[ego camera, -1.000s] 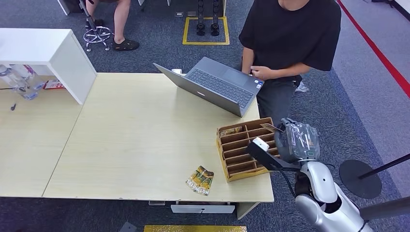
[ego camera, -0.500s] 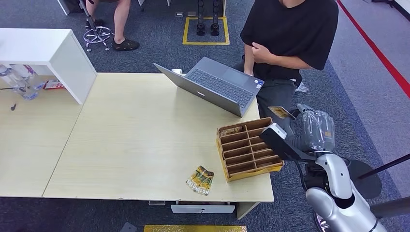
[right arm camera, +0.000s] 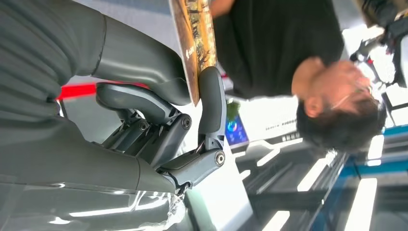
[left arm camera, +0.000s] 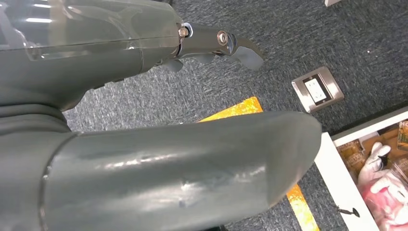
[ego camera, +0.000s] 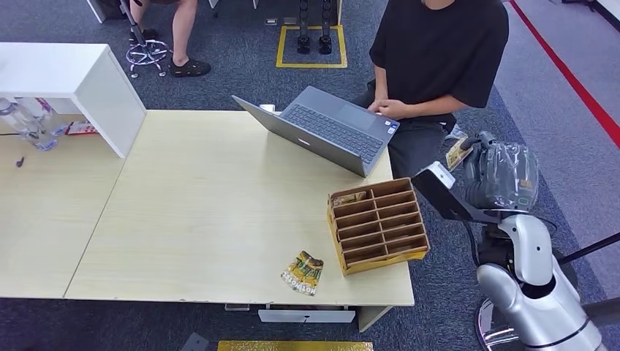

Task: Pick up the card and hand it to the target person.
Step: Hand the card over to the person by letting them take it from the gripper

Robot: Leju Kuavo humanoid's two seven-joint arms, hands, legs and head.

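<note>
Left end of the table (ego camera: pixel 183 219): white box (ego camera: pixel 73 80) and bottles (ego camera: pixel 29 121), well apart from the action. Mid, near the front edge: a loose packet (ego camera: pixel 303 273). Back edge: open laptop (ego camera: pixel 322 128). Front right corner: wooden divider tray (ego camera: pixel 376 225), w/ something in its back compartment, too small to tell.

Left robot hand (left arm camera: pixel 144 120) hangs over carpet floor, holds nothing, fingers look loosely apart.

Right robot hand (ego camera: pixel 491 175) is off the table's right edge, raised beside the seated person (ego camera: pixel 439 58). It pinches the card (ego camera: pixel 458 153) between thumb and a finger (right arm camera: pixel 211 101); wrist view shows the card (right arm camera: pixel 195 43) edge-on, pointing toward the person.

Risks, as judged: pinch covers just one end of the card, so a jolt or early release could drop it on the floor. Person's hands sit at the laptop, not reaching, so the handover may go unmet.

Room: open carpet right of the table; laptop corner and person's knee are near the reach path.
</note>
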